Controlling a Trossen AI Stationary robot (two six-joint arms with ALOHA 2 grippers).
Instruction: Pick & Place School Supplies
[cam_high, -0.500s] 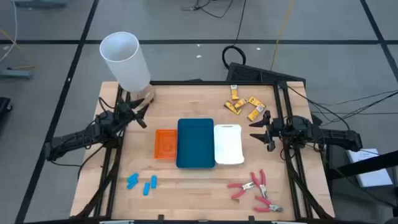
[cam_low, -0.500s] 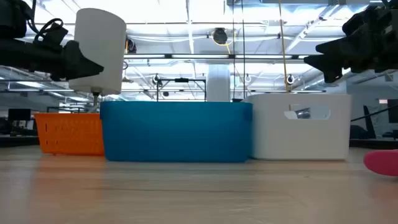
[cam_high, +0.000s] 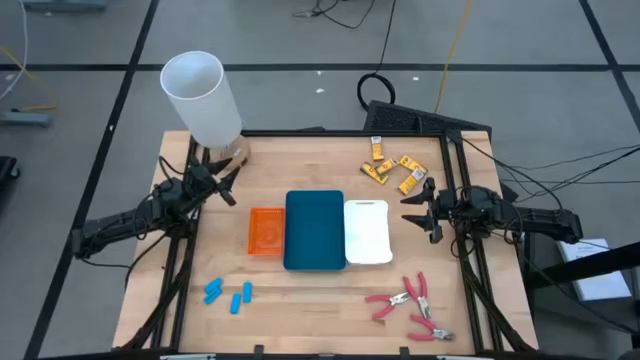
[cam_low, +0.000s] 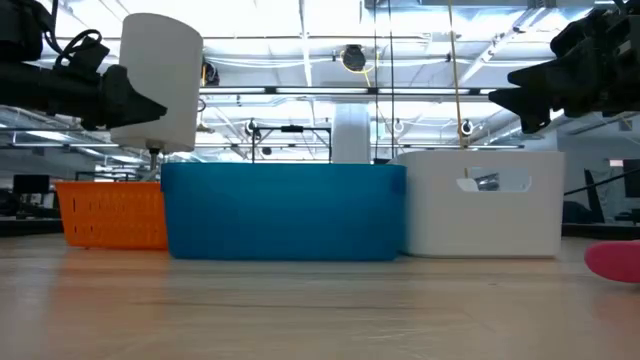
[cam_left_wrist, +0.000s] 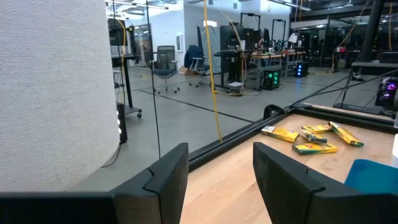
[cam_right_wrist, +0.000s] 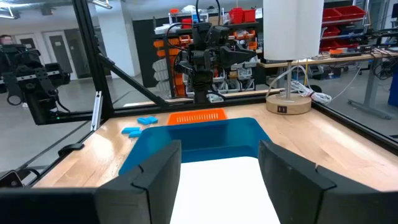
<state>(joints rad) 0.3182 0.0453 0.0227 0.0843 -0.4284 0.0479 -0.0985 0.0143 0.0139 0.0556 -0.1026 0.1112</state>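
Several yellow-orange packets (cam_high: 392, 168) lie on the table's far right; they also show in the left wrist view as packets (cam_left_wrist: 311, 137). Pink-handled pliers (cam_high: 410, 305) lie at the near right. Four light-blue stubby pieces (cam_high: 228, 293) lie at the near left, seen too in the right wrist view (cam_right_wrist: 138, 124). My left gripper (cam_high: 228, 187) hovers open over the far left of the table, near the white cylinder's base. My right gripper (cam_high: 418, 209) hovers open just right of the white tray, above the table. Neither touches anything.
An orange tray (cam_high: 265, 231), a blue tray (cam_high: 315, 230) and a white tray (cam_high: 367, 231) stand side by side mid-table. A tall white cylinder (cam_high: 202, 98) on a round wooden base (cam_right_wrist: 288, 104) stands at the far left corner. Bare wood lies along the near edge.
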